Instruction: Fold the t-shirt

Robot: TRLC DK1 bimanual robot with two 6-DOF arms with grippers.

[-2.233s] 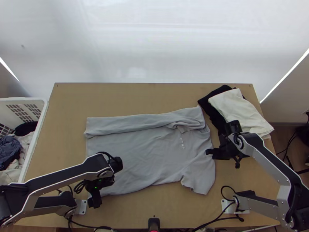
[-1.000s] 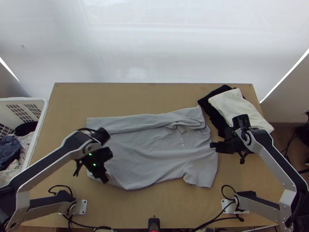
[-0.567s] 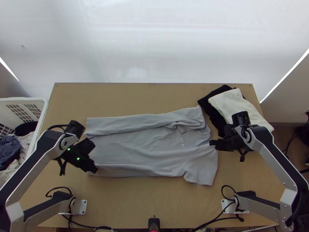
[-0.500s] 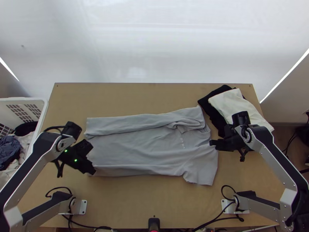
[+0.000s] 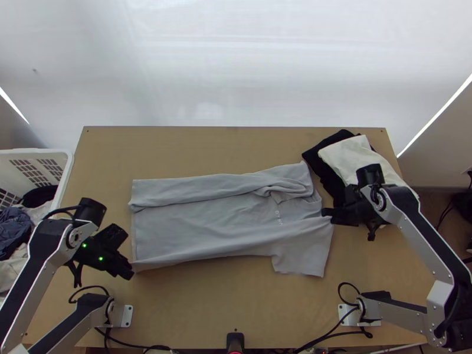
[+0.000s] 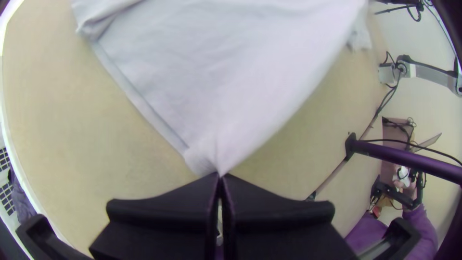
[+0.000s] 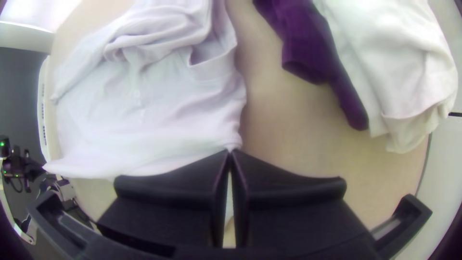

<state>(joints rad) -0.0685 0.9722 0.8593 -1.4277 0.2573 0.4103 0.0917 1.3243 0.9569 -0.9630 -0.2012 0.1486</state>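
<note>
The light grey t-shirt (image 5: 236, 218) lies lengthwise across the table, its far side folded inward in a long strip and its near side drawn up, with a sleeve hanging toward the near edge. My left gripper (image 5: 131, 274) is at its lower left hem corner; in the left wrist view the gripper (image 6: 220, 175) is shut on that corner of the t-shirt (image 6: 211, 86). At the shoulder edge near the collar is my right gripper (image 5: 328, 215). The right wrist view has this gripper (image 7: 230, 151) shut on a pinch of the t-shirt (image 7: 144, 106).
Folded black cloth (image 5: 324, 171) and white cloth (image 5: 360, 159) are stacked at the far right, close behind the right gripper. A white basket (image 5: 69, 171) with clothes stands off the table's left edge. Bare wood (image 5: 224, 307) lies between the arm bases.
My left gripper went left from the shirt's near edge, drawing the hem corner up and outward. My right gripper shifted slightly up the picture. The near side now runs straighter between them.
</note>
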